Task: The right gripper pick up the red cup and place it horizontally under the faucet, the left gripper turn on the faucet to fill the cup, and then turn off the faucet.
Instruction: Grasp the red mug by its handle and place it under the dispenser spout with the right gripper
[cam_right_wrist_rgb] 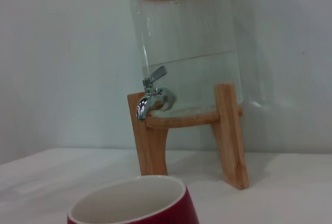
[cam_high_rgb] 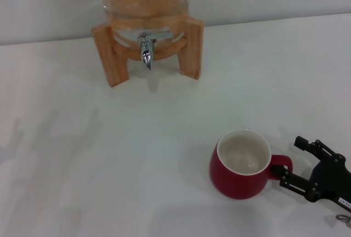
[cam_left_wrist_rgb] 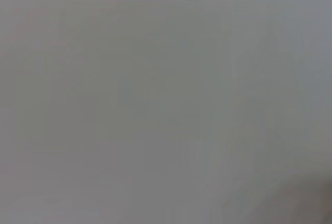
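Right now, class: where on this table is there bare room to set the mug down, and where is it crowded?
Bare table stretches from the wooden stand and faucet forward to the red cup, and across the whole left side. It is crowded only at near right, where the right end effector reaches the cup's handle.

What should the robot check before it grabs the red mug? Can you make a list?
1. Red cup upright on the table: ok.
2. Right gripper at the cup's handle, fingers spread around it: ok, though whether they touch it yet: cannot tell.
3. Cup empty inside: ok, the white bottom shows.
4. Faucet not running, with nothing under the spout: ok.
5. Water in the glass jar on its wooden stand: ok.
6. Left gripper ready near the faucet: cannot tell; it is not in view.
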Controlling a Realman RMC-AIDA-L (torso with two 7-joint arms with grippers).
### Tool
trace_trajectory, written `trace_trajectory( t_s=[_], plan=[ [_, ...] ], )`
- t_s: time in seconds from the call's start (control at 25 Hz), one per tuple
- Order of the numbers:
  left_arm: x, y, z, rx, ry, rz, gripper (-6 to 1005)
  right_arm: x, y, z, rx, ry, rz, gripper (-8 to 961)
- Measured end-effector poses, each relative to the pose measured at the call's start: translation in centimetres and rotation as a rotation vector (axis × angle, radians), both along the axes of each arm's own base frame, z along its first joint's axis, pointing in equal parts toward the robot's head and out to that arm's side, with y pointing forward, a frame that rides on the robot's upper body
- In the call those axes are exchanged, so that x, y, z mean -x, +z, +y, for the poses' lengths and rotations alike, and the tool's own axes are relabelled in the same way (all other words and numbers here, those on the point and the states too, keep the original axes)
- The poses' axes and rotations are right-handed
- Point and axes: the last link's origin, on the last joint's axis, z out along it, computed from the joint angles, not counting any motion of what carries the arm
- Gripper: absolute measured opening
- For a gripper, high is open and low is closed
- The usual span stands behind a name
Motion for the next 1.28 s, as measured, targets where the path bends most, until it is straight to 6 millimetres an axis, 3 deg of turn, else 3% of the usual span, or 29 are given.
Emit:
trace_trajectory(
  t_s=[0.92, 1.28],
  plan=[
    [-0.14, -0.13, -0.03, 0.007, -0.008, 0.001, 848, -0.19, 0.1, 0.35, -0.008, -0.014, -0.008, 755],
    [-0.2, -0.12, 0.03, 0.006, -0.011, 0.0, 848, 0.02, 0.03, 0.46, 0.002, -0.002, -0.003, 674]
  ],
)
